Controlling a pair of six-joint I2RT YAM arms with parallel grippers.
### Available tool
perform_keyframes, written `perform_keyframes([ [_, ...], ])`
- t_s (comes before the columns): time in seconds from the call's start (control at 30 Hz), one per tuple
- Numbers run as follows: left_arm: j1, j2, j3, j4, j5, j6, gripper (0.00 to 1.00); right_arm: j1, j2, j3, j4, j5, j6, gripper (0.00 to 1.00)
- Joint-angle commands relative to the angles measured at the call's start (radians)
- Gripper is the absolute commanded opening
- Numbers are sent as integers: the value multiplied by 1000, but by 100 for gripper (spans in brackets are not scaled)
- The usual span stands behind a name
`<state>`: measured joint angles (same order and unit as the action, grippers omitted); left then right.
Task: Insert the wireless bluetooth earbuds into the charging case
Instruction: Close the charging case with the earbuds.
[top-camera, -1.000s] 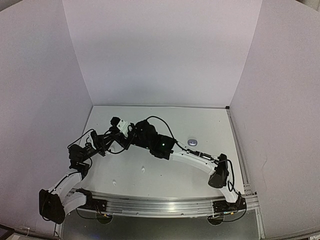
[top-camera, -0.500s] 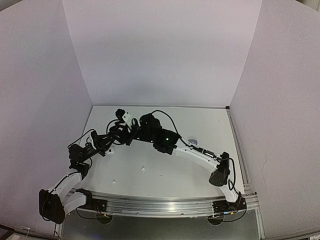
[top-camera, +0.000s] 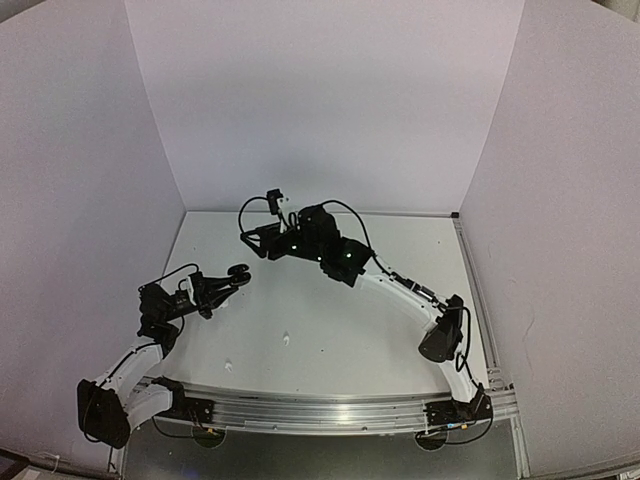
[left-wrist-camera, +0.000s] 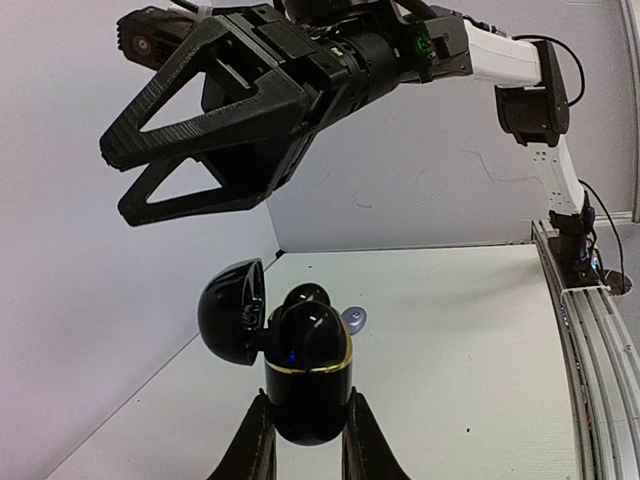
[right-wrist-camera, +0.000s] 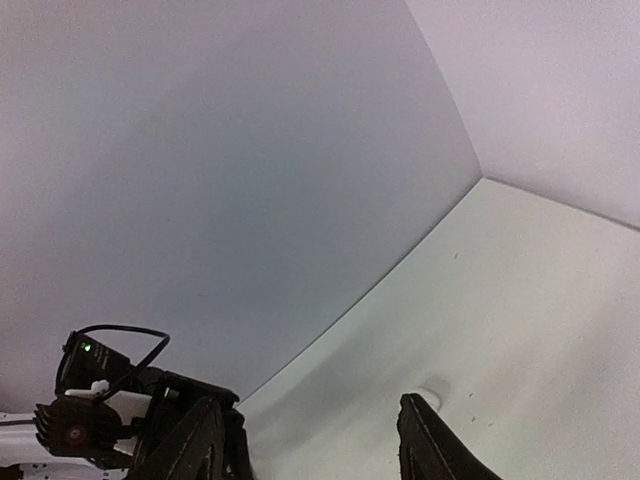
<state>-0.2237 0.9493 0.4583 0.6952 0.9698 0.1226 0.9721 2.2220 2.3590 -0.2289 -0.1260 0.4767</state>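
Above the open case (left-wrist-camera: 308, 375), right pincer (left-wrist-camera: 118, 185) hangs.

Overhead, the camera looks down from high behind the arm bases (top-camera: 200, 408), taking in the whole white counter (top-camera: 340, 350) and three walls (top-camera: 320, 100). The left wrist camera sits low, close behind the left hand (left-wrist-camera: 307, 405) gripping a black case (left-wrist-camera: 308, 365), facing right across the counter, the spread right hand (left-wrist-camera: 115, 182) looming near. The right wrist camera peers past its own fingers (right-wrist-camera: 422, 445) at a wall corner (right-wrist-camera: 480, 178). Both wrist views share counter with the overhead.
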Motion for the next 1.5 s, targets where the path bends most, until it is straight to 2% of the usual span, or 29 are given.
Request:
perform_keyframes([
  [0.0, -1, 1, 47, 24, 25, -23, 0, 19, 33, 31, -40, -146, 81, 52],
  [0.3, -2, 10, 50, 42, -24, -85, 0, 18, 22, 5, -50, -264, 96, 42],
  [0.67, -1, 15, 52, 29, -63, -95, 0, 21, -26, -56, -52, -343, 63, 36],
  [1.07, -2, 11, 52, -21, -84, -89, 0, 23, -58, -76, -48, -429, 8, 38],
  [1.47, -2, 19, 57, -38, -90, -86, 0, 45, -125, -144, -47, -442, -83, 47],
])
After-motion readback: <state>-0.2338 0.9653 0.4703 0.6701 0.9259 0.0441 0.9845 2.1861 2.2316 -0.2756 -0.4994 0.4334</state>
